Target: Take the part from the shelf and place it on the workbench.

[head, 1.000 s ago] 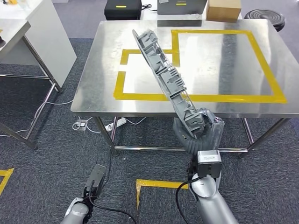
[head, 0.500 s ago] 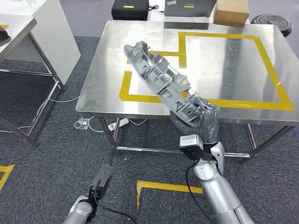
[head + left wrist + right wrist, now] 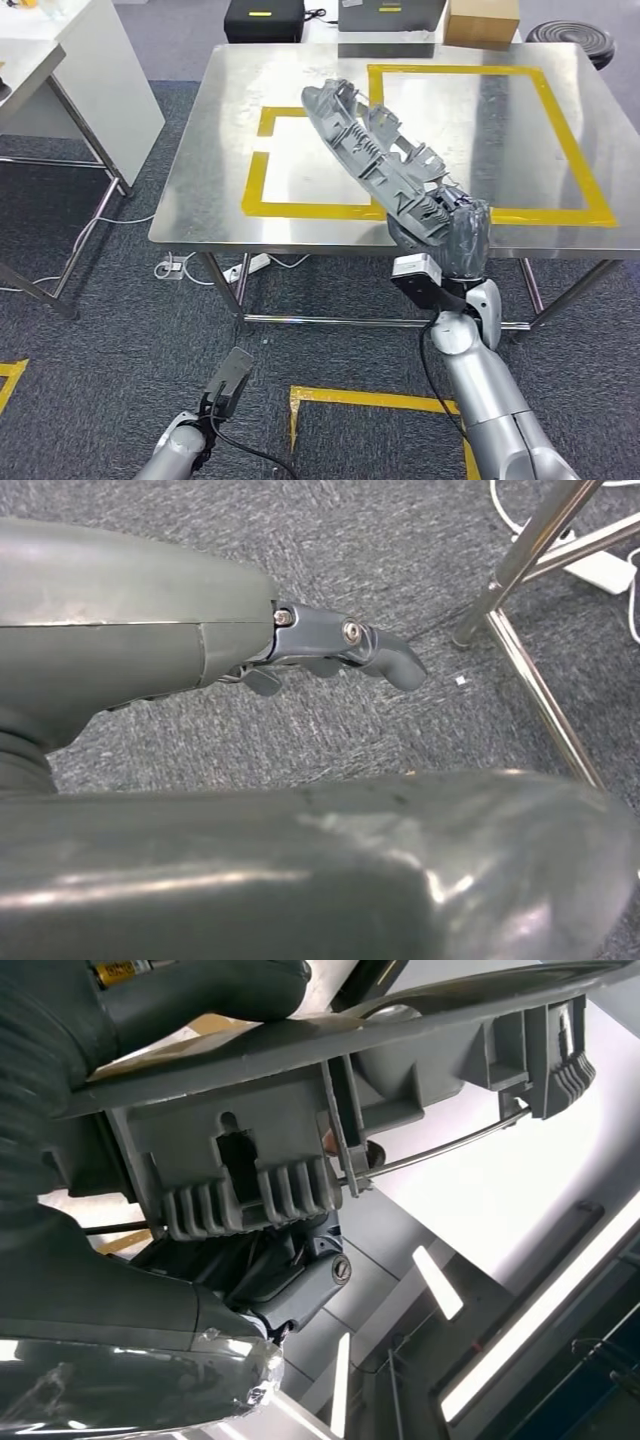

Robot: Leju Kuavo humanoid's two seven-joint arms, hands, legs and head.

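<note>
Item: grey moulded part (image 3: 377, 165), carried over the workbench (image 3: 204, 190).

Our right hand (image 3: 453, 240) grips its 5 o'clock end; it slants toward 10 o'clock above the yellow tape (image 3: 302, 209). We should level it, then lower gently. Our left hand (image 3: 340, 650) hangs spread, holding nothing.

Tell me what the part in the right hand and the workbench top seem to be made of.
The part, held by the right hand, looks like moulded grey plastic, matt, judging by its thin ribs, clips and cut-outs. The workbench top looks like brushed stainless steel: silvery, with soft reflections; yellow tape marks rectangles on it.
</note>
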